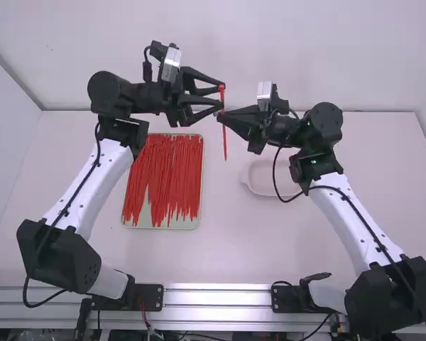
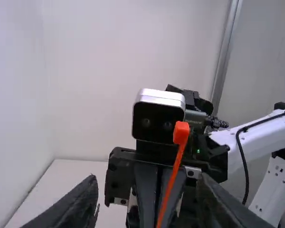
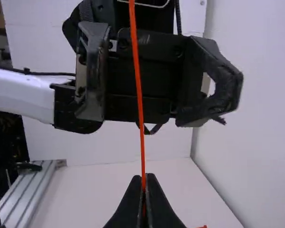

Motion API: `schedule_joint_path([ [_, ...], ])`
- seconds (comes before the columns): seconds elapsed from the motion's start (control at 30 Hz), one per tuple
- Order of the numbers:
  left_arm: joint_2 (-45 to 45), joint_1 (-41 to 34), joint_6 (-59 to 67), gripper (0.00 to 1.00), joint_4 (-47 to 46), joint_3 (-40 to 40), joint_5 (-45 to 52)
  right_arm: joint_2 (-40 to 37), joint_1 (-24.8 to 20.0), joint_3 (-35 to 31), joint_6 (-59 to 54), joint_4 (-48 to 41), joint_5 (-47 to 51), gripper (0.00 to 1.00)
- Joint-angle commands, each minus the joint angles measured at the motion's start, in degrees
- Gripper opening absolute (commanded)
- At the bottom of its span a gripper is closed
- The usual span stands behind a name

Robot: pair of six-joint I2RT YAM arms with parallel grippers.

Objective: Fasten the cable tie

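Showed one thin red plastic cable tie (image 1: 225, 142) held upright in the air above the white table (image 1: 383, 142), square head uppermost and tail hanging free; pinched partway along its strap by the black two-finger right gripper (image 1: 223, 118), fingers pressed together on the strap with no gap; flanked near its head by the black two-finger left gripper (image 1: 219, 96), fingers spread wide to either side and holding nothing. Judged the task barely begun: one tie taken up and presented between the two arms, but the strap straight, no loop formed, the tail not yet threaded through the head, nothing pulled tight; left to do, bending the strap round, feeding the tip into the head and drawing it snug. Also showed, on the table near the left arm, a flat beige tray (image 1: 163, 226) covered with many more loose red ties (image 1: 163, 177); near the right arm, a shallow white dish (image 1: 259, 181). Found no brand, label or writing legible on the tie, the grippers or the tray.
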Motion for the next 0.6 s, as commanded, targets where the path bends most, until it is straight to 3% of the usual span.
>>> schedule_joint_path([
  [0.0,-0.15,-0.13,-1.49,0.49,0.96,1.49,0.74,0.44,-0.11,1.92,2.62,0.24,-0.37,0.00],
  [0.2,-0.15,-0.22,-6.69,0.34,7.48,1.49,0.85,0.44,-0.74,1.92,3.91,-0.17,-0.33,0.00],
  [0.5,-0.11,-0.90,-4.33,0.30,6.67,1.49,0.02,0.44,-0.63,1.92,3.93,-0.22,-0.33,0.00],
  [0.57,-0.11,-1.31,-1.40,0.30,2.38,1.46,-2.21,0.44,-0.74,1.92,3.93,-0.35,-0.35,0.00],
])
